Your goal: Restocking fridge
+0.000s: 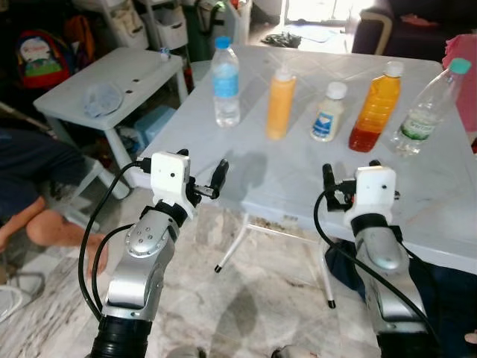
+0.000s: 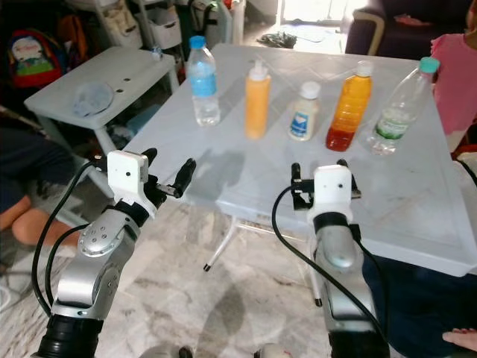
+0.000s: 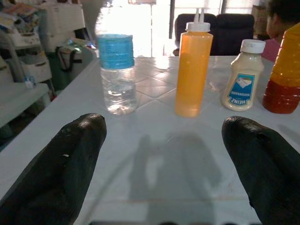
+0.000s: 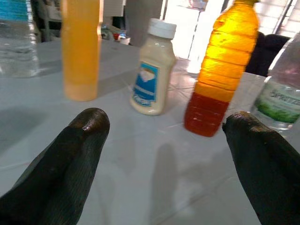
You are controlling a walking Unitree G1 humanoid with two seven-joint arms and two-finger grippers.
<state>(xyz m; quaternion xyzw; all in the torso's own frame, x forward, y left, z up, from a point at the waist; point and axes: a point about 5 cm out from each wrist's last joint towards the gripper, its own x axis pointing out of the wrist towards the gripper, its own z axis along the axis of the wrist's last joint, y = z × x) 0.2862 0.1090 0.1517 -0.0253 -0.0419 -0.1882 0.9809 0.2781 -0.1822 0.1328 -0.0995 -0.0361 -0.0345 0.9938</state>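
Five bottles stand in a row on the white tiled table [image 1: 283, 183]: a blue-capped water bottle [image 1: 225, 82], an orange squeeze bottle [image 1: 280, 103], a small mayonnaise bottle [image 1: 329, 112], an amber juice bottle [image 1: 376, 108] and a clear green-capped bottle [image 1: 428, 110]. My left gripper [image 3: 164, 124] hovers open at the table's near-left edge, facing the water bottle [image 3: 115, 70] and the squeeze bottle [image 3: 193, 70]. My right gripper [image 4: 166, 119] is open over the table's near edge, facing the mayonnaise [image 4: 152, 70] and the juice bottle [image 4: 222, 70]. Both hold nothing.
A small white side table [image 1: 127, 71] with a clear lid [image 1: 102, 98] stands at the left. A person's leg [image 1: 45, 224] is on the floor at the far left, and a person in pink [image 1: 463, 74] is at the table's far right. Folding table legs [image 1: 235, 242] stand below.
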